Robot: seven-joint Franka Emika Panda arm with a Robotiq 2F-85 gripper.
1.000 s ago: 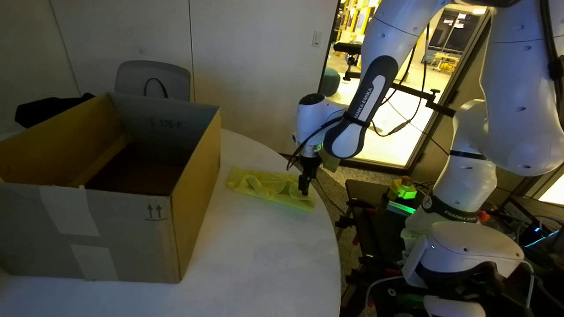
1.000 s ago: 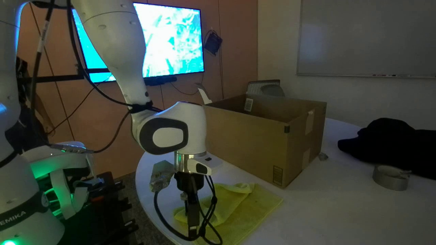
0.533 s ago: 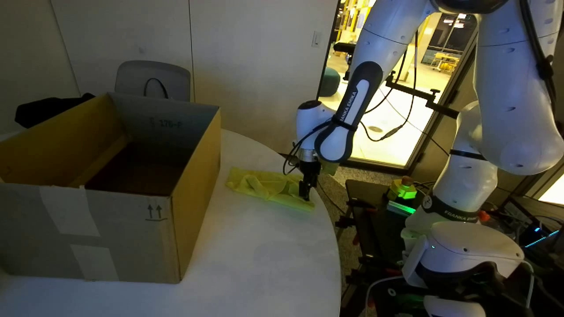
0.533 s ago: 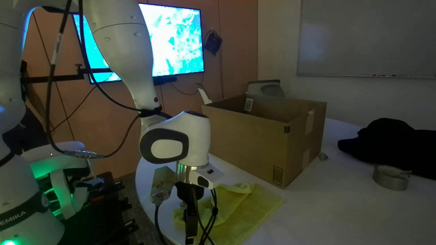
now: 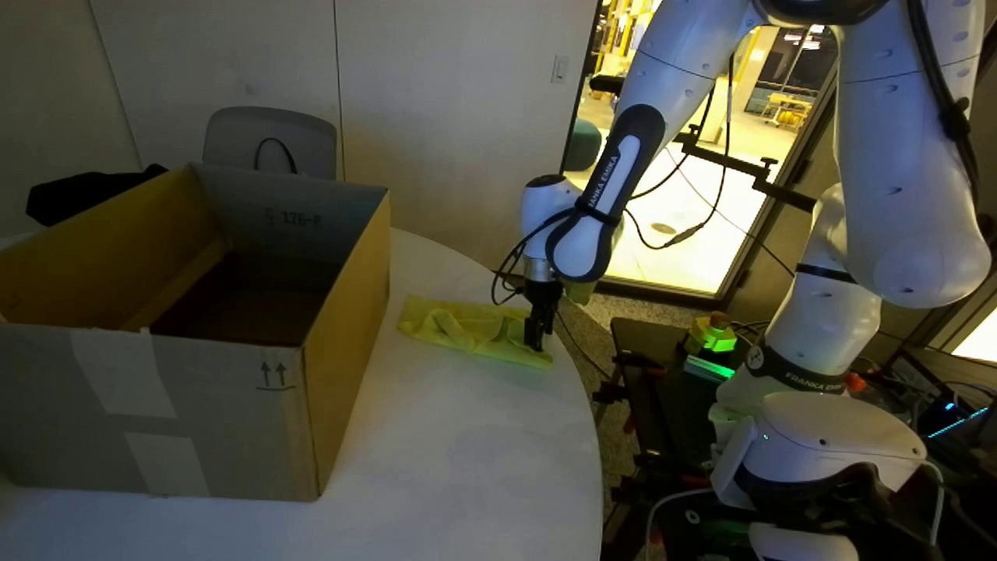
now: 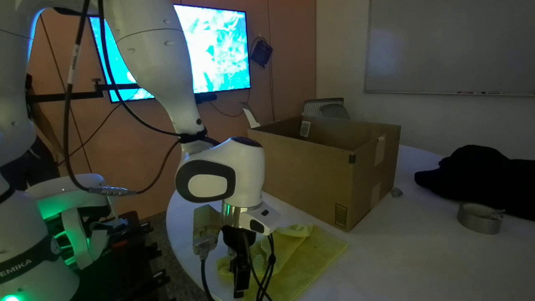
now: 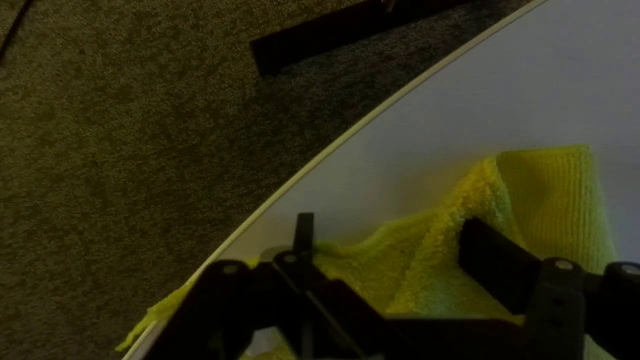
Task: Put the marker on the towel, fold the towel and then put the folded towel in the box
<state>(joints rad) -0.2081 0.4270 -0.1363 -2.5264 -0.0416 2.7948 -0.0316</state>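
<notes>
Beside the open-topped box (image 5: 350,327), a rumpled yellow towel (image 6: 303,261) lies on the counter (image 5: 467,467), beneath the hand (image 7: 389,227).
Over the towel's end farther from the box, the hand points down, its two fingers (image 7: 495,262) spread wide with yellow fabric showing between them; whether either one touches it, I cannot tell. Part of the towel is doubled over on itself, and some of it, away from the box, reaches past the counter's edge. Well apart from the box, a grey roll of tape (image 6: 479,225) sits just beside some black cloth (image 6: 480,179).
</notes>
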